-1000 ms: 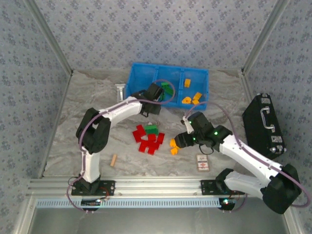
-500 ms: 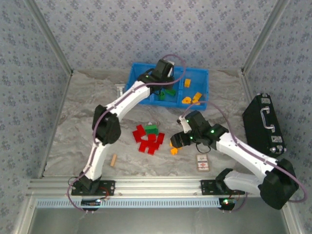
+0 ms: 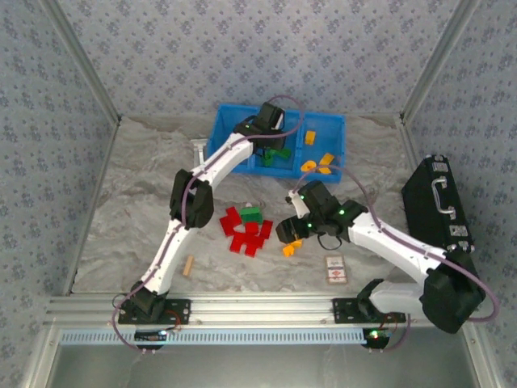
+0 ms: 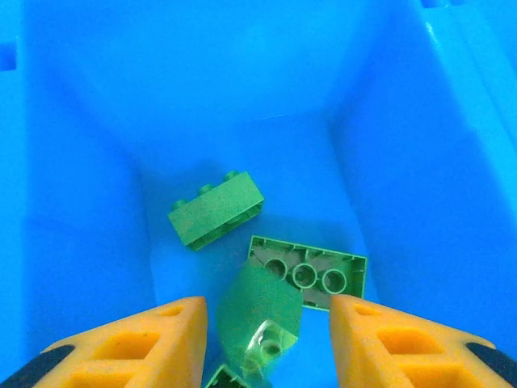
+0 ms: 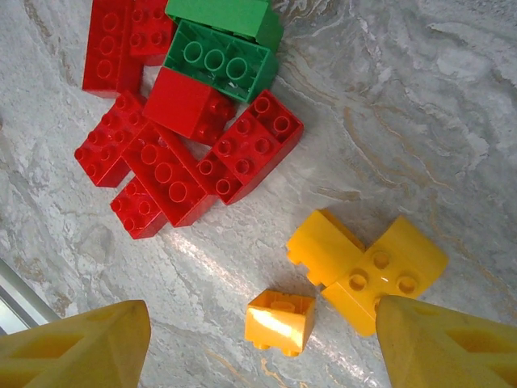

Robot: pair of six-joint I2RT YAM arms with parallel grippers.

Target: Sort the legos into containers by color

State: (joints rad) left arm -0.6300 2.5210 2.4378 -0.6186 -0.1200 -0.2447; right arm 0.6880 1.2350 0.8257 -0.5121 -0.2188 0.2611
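TABLE-TOP SORT: The left gripper (image 4: 266,314) hangs inside the middle compartment (image 4: 97,162) of the long bright blue plastic bin (image 3: 228,121) at the table's far edge. Its jaws are parted, with a green plastic brick (image 4: 255,301) loose between them above two more green bricks (image 4: 216,212). Near the middle of the grey marbled table (image 5: 404,97), the right gripper (image 5: 262,314) spreads wide and empty over three yellow-orange bricks (image 5: 363,263), just beside a heap of red bricks (image 5: 170,145) topped by two green ones (image 5: 222,48). The risk is that jaws this wide could close on several yellow pieces at once. They could also shove the small tilted one (image 5: 280,322) toward the red heap, muddling the colours.
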